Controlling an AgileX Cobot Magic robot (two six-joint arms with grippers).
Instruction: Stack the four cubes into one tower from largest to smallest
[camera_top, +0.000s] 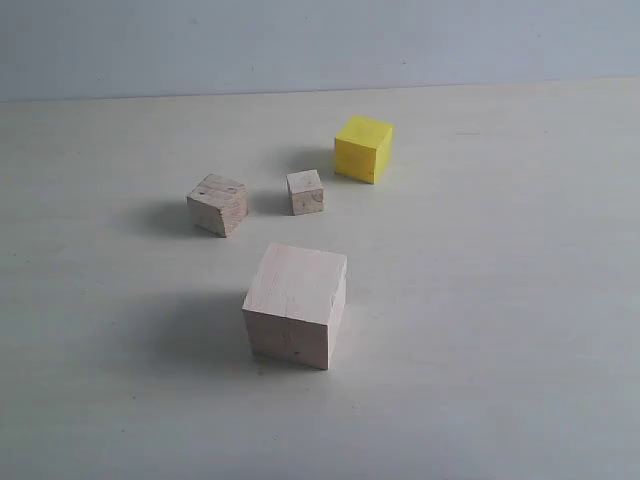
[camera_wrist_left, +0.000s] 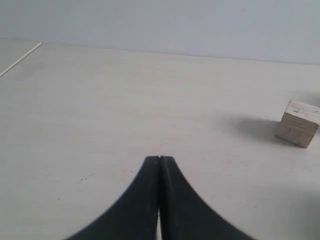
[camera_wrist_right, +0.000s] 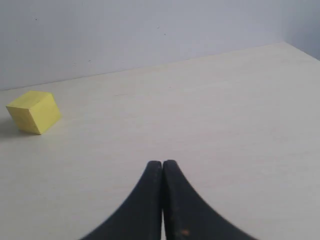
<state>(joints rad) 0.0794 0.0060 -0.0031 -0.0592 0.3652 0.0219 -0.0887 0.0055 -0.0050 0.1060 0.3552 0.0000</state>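
On the pale tabletop (camera_top: 520, 300) all four cubes sit as singles, so the tower is at zero: nothing is stacked and no cube touches another. Count-wise it's one big pale pinkish cube (camera_top: 295, 305) nearest the exterior camera, one yellow cube (camera_top: 363, 149) farthest back, and two raw wooden ones in between. Of those, the larger wooden cube (camera_top: 217, 204) is off to the left and the smallest wooden cube (camera_top: 305, 192) is near the yellow one with a gap between them. So that's four blocks, two arms, zero placements. Neither arm shows up in the exterior view at all. The left gripper (camera_wrist_left: 159, 159) has its jaws pressed together tip to tip with nothing between them, over the table. A wooden cube is in its view, looks like the larger one, well apart from it. The right gripper (camera_wrist_right: 162, 163) is the same deal, pinched closed and empty, with the yellow cube well away from it. My read on what's left: basically everything. The pale cube can serve as the base where it is, then yellow goes on it, then the larger wooden one, then the tiny one on top. That makes three pick-and-place moves, and the pincers have to open up before any grab.
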